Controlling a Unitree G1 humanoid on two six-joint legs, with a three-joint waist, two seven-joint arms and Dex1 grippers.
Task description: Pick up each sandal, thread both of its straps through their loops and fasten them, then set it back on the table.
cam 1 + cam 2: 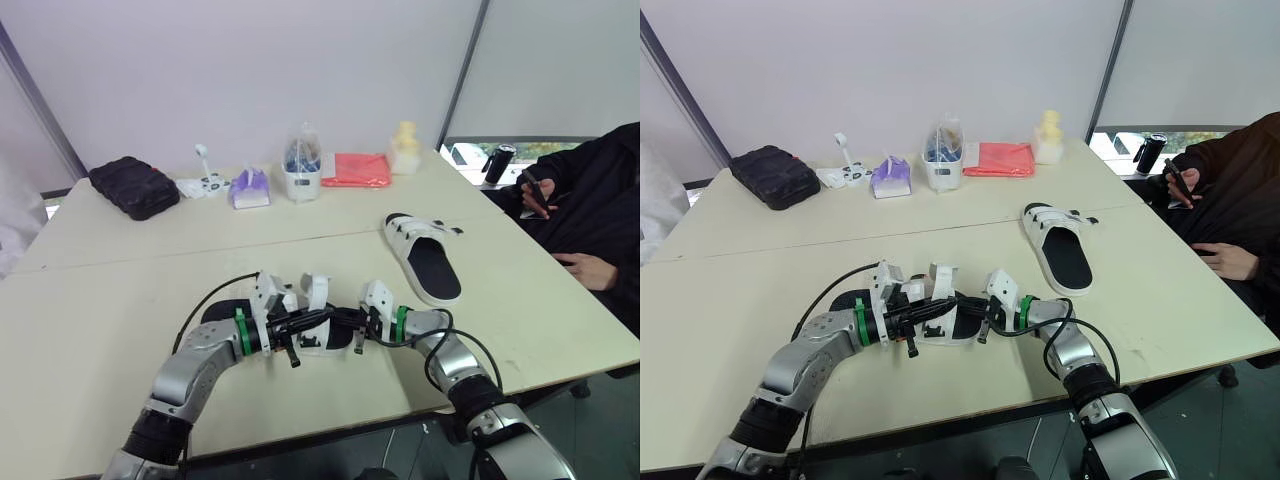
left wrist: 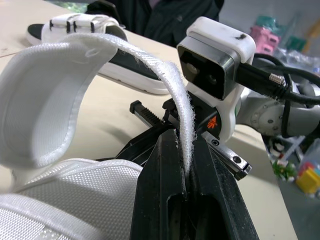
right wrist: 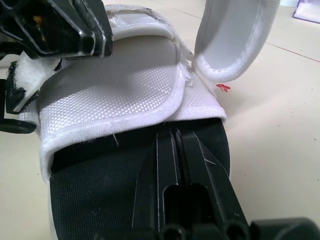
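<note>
Left tool (image 2: 183,150): clamped on strap (image 2: 145,52) end, strap arched upward.
Right tool (image 3: 175,132): narrow, fingers together, tips at near sandal (image 3: 115,100) upper.
Other sandal (image 1: 428,258): flat on counter (image 1: 90,320), well apart.

This looks like a work room or an office, not a home. Two big pale tables are pushed together to make one wide tabletop (image 1: 110,290). Plain white wall panels (image 1: 250,70) stand behind it. A person (image 1: 600,190) in dark clothes sits at the side. A black case (image 1: 134,186), a tissue pack (image 1: 249,189) and a red cloth (image 1: 356,169) lie near the far edge.
</note>
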